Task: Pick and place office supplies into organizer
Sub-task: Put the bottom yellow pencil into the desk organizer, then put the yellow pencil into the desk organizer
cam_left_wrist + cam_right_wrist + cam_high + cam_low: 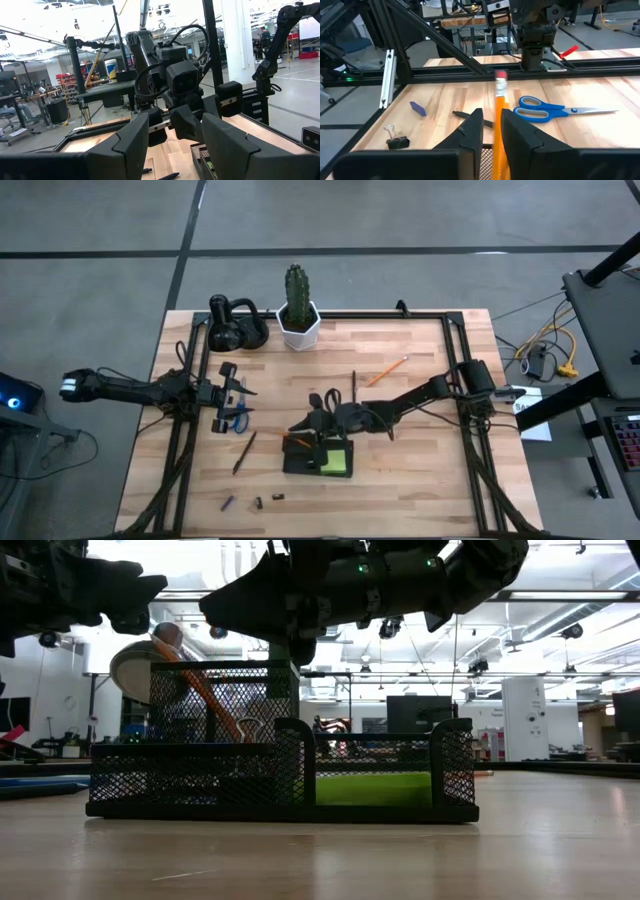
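Wooden surface [420, 470]: my right claw [491, 131], parting, straddles a pencil [499, 120] standing in the organizer [318, 457]; scissors [559, 110], pen [244, 451] and clips [396, 138] wait outside it.

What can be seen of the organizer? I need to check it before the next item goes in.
The organizer is a black wire-mesh tray with a tall back compartment and lower front ones, standing flat on the wooden table. An orange pencil leans in the tall compartment; a lime-green pad lies in a low one. The right gripper hovers over it.

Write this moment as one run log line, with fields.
right gripper: around orange pencil, over organizer | left gripper: open, waiting above scissors
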Tool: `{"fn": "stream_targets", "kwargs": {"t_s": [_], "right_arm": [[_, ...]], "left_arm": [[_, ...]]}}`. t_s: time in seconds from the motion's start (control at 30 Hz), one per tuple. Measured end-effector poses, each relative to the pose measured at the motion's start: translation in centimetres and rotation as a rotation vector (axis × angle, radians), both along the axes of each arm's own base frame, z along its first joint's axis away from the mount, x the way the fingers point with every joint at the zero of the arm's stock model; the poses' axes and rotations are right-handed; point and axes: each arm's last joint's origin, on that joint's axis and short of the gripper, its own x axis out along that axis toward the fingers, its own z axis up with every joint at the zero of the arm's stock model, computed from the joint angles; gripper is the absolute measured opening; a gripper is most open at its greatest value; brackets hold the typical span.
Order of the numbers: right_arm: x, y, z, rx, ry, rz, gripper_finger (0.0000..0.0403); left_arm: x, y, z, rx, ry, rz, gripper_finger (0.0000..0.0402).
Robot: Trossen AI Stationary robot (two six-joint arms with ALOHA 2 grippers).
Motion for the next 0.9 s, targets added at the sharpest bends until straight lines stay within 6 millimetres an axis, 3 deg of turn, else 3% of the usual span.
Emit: {"fn": "stream_targets", "kwargs": {"t_s": [0.33, 0.73, 0.9], "right_arm": [[-0.1, 0.0, 0.3, -0.045, -0.009, 0.009, 0.0096], [-2.8, -0.6, 6.1, -0.244, 0.01, 0.043, 0.0088], [-5.2, -1.9, 7.3, -0.351, 0.15, -0.177, 0.008]], "left_arm": [[0.0, 0.0, 0.0, 0.0, -0.001, 0.0, 0.017], [0.0, 0.0, 0.0, 0.0, 0.001, 0.0, 0.0169], [0.0, 0.0, 0.0, 0.0, 0.001, 0.0, 0.017]]}}
